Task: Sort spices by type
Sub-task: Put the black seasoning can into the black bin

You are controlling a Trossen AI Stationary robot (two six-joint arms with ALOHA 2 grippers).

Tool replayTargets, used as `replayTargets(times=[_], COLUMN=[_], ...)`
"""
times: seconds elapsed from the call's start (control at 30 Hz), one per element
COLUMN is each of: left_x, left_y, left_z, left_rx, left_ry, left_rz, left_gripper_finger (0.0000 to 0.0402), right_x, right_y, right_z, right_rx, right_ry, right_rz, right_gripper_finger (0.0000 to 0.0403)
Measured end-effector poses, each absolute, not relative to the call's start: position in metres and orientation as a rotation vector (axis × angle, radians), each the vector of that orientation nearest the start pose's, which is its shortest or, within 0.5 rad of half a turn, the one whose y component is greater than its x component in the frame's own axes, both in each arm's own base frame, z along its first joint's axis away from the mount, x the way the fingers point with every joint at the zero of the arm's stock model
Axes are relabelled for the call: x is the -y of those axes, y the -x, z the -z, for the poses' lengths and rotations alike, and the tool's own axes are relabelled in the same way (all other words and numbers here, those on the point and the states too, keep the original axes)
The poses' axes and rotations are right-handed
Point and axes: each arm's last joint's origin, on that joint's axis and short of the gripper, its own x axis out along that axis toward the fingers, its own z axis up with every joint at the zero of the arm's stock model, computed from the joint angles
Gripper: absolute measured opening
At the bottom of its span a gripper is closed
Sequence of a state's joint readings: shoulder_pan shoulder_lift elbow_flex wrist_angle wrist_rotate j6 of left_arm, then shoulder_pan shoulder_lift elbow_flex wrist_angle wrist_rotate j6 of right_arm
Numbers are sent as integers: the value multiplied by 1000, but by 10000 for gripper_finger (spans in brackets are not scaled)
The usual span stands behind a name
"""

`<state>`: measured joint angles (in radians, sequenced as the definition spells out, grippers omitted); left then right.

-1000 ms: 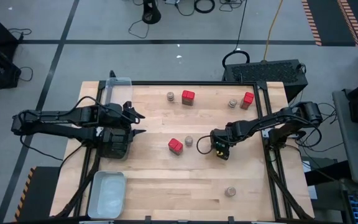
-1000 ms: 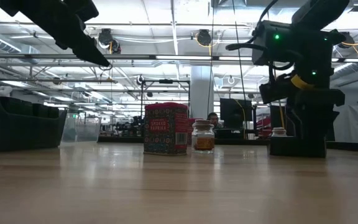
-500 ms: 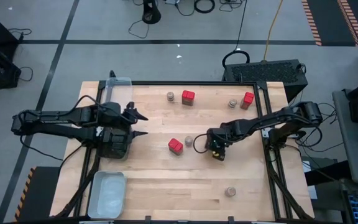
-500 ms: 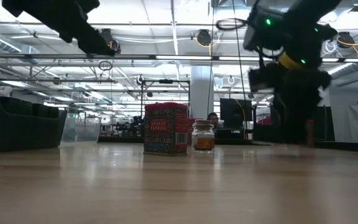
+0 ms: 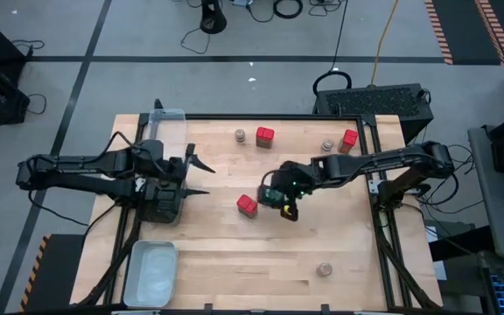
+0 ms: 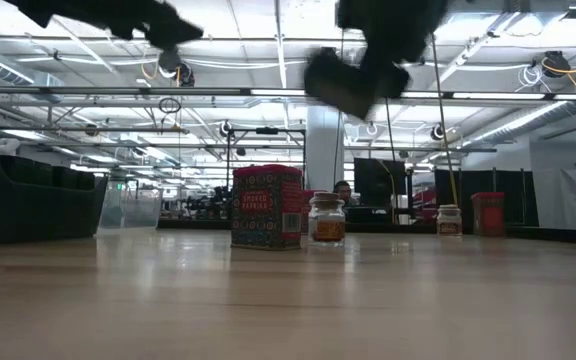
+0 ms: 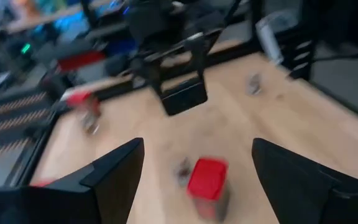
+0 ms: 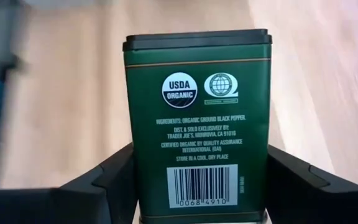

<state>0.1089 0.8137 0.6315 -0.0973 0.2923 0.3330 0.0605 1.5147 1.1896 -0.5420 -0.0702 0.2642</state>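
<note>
Reading "USDA ORGANIC", "INGREDIENTS: ORGANIC GROUND BLACK PEPPER" and "DIST. & SOLD EXCLUSIVELY BY: TRADER JOE'S", with a barcode numbered 0068 4910 below, the green tin (image 8: 198,121) fills the right wrist view, its dark lid away from the camera and its long axis running along the fingers (image 8: 107,180) that clamp its two narrow sides. In the high view the right tool (image 5: 286,210) holds this tin over the middle of the table (image 5: 234,262), just beside a red tin (image 5: 247,205) and a small jar (image 5: 268,195); in the low view the held tin is a dark blur up above the table. That low view shows the red tin upright with a patterned label whose words are too small to read, the jar just beside it. Farther back stand a second red tin (image 5: 264,136) with a jar (image 5: 240,135), and a third red tin (image 5: 347,140) with a jar (image 5: 327,145); one jar (image 5: 325,269) sits alone near the front edge. The left tool (image 5: 195,178) hangs spread wide over the table's left part, by a clear tray (image 5: 160,203).
</note>
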Motion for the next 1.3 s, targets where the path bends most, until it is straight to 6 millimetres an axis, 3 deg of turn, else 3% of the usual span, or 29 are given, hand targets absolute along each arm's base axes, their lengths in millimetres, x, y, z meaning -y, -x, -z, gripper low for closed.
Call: replayTargets(times=[0.17, 0.4, 0.63, 0.87, 1.3], left_x=[-5, 11, 23, 24, 28], left_y=[-193, -212, -231, -244, -256], left_z=[-291, -293, -293, -281, -264], left_rx=[-93, 19, -5, -71, -126], left_ry=[-329, -432, -452, -450, -426], left_rz=[374, 447, 464, 458, 542], left_gripper_finger=[305, 305, 305, 305, 305], right_x=[-26, -20, -22, -24, -24], right_y=[-336, -353, -361, -376, -379], right_z=[-300, -305, -288, -265, -267], right_rx=[-608, -449, -510, -553, -507], right_ry=[-230, -242, -296, -335, -311], right_rz=[-246, -380, -437, -463, -502], right_gripper_finger=[251, 251, 251, 251, 252])
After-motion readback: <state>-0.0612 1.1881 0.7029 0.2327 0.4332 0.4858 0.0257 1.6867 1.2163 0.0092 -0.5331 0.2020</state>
